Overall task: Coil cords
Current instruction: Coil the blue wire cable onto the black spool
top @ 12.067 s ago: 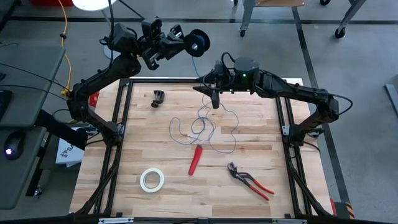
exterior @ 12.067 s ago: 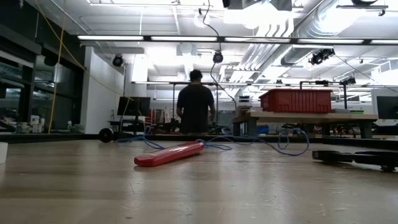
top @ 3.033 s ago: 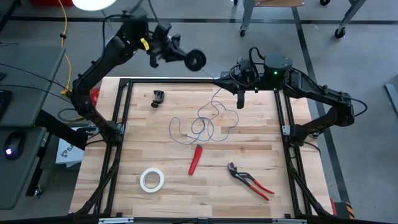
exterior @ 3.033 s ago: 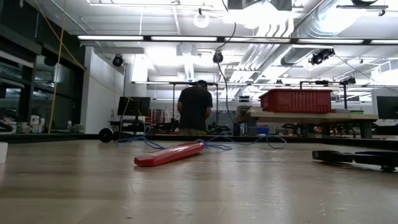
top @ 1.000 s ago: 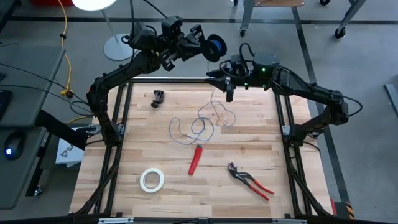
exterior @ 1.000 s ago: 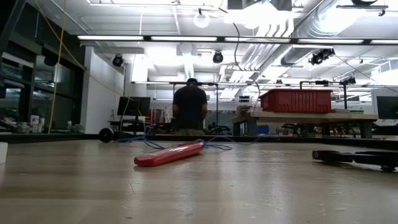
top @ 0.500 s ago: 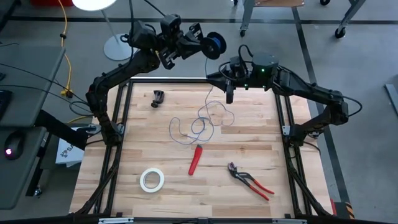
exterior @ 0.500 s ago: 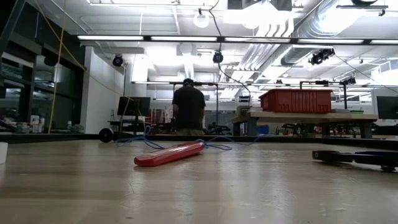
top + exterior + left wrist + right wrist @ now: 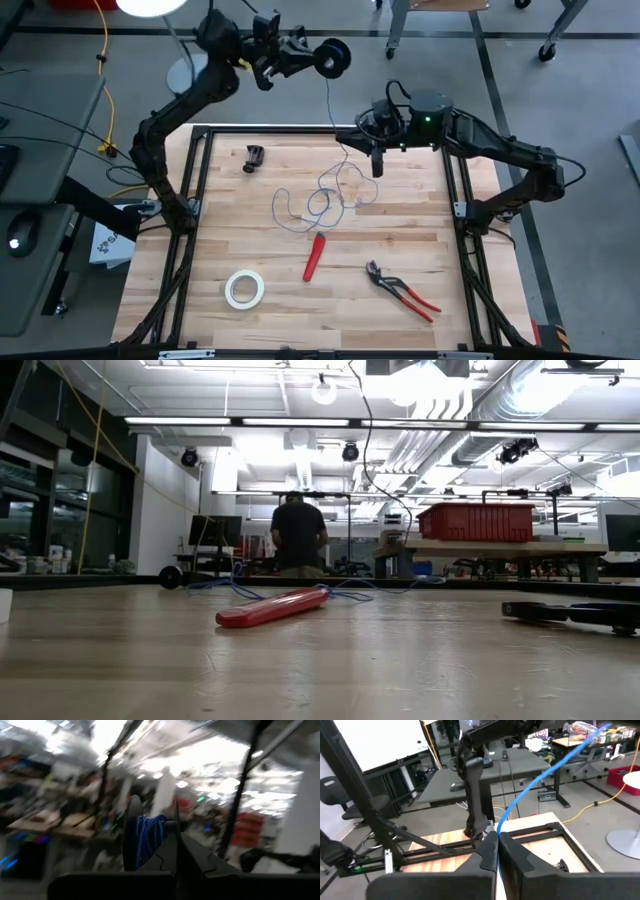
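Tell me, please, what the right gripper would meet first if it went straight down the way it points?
Probably the wooden table, beside the thin blue wire's loose loops; the right gripper is shut on that wire, though its height is unclear.

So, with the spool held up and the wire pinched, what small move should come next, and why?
Probably the left gripper should turn the spool to wind on wire. The right gripper is shut on the blue wire, which runs taut up to the spool, while loose loops remain on the table.
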Robot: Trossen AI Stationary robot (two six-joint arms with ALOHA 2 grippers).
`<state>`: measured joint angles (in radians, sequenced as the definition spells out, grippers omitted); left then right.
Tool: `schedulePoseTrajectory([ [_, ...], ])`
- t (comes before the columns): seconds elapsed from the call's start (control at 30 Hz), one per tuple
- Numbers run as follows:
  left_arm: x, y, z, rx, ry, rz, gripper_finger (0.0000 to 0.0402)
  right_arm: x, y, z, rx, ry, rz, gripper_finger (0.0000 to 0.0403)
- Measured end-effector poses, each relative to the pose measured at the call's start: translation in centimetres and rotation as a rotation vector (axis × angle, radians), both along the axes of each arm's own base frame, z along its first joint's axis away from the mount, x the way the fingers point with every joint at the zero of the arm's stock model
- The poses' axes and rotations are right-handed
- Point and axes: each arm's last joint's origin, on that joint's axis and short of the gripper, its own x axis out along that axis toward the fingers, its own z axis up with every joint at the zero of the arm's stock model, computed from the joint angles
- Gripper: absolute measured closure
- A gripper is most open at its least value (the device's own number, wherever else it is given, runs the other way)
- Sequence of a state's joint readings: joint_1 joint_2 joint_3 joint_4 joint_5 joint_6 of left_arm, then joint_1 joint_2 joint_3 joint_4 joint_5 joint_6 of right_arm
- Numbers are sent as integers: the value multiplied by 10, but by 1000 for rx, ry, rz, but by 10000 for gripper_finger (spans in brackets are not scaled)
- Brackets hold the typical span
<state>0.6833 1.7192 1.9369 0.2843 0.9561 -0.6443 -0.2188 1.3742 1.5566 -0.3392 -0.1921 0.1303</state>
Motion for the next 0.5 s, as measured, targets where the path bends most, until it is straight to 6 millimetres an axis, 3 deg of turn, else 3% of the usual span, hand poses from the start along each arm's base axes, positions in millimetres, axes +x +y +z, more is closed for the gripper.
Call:
schedulePoseTrajectory([
  [0.23,-32,12,-13,-27,231,124,401,-20,4,7,-4,24,-22,402],
  [0.5,-54,-16,-41,-119,568,62,401,-34,-4,14,-32,7,-79,403],
])
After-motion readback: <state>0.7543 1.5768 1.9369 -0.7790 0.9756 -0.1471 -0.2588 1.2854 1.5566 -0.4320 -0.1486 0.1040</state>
